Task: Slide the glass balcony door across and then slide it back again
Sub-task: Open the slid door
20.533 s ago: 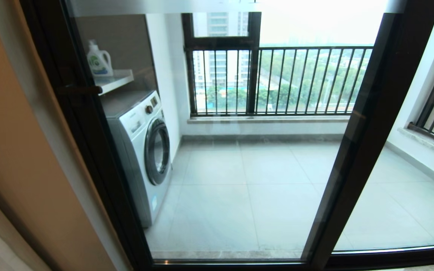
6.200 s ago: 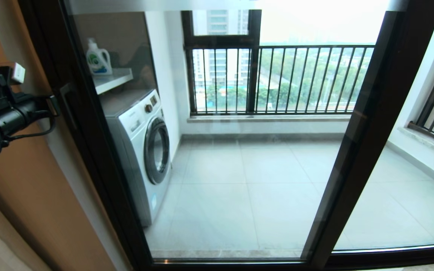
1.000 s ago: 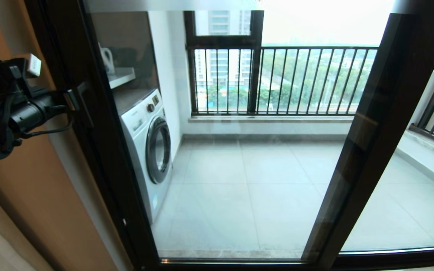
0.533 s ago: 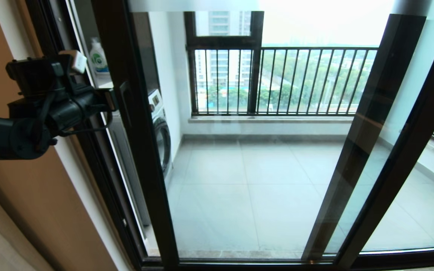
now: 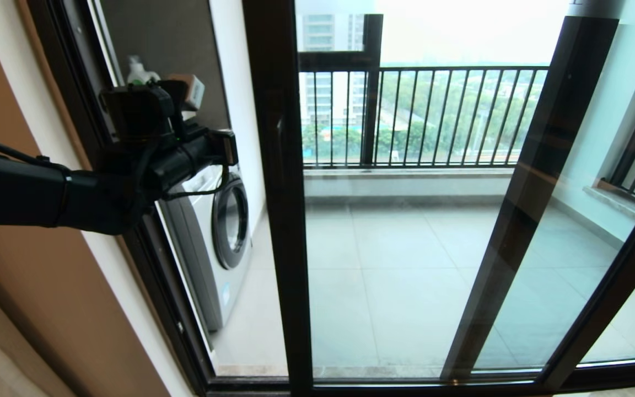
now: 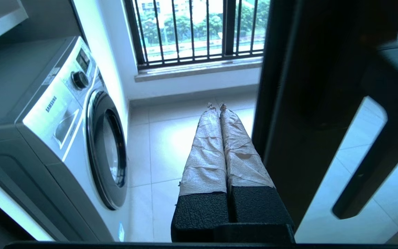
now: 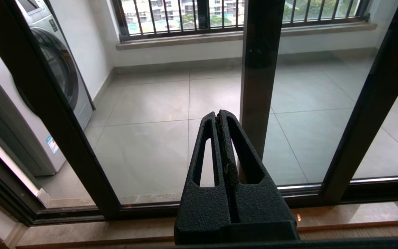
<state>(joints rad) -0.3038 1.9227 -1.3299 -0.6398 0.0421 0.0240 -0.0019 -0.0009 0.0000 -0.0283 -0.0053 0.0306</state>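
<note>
The glass balcony door [image 5: 281, 220] stands partly slid to the right, its dark left stile near the middle of the head view. A narrow vertical handle [image 5: 280, 132] sits on that stile. My left gripper [image 5: 232, 149] is shut on nothing, just left of the stile at handle height. In the left wrist view its taped fingers [image 6: 216, 107] point through the opening, close beside the stile [image 6: 288, 103], with the handle [image 6: 368, 145] further over. My right gripper [image 7: 218, 114] is shut on nothing, low before the glass, and is out of the head view.
A white washing machine [image 5: 213, 237] stands just inside the opening, with a detergent bottle [image 5: 138, 71] on a shelf above. The fixed panel's dark stile [image 5: 521, 220] overlaps the door. A black-barred railing window [image 5: 422, 116] is at the back. A beige wall [image 5: 31, 286] borders the left.
The door has slid to the right, widening the opening at the left jamb. My left arm has moved right with the stile. The washing machine now shows directly through the gap.
</note>
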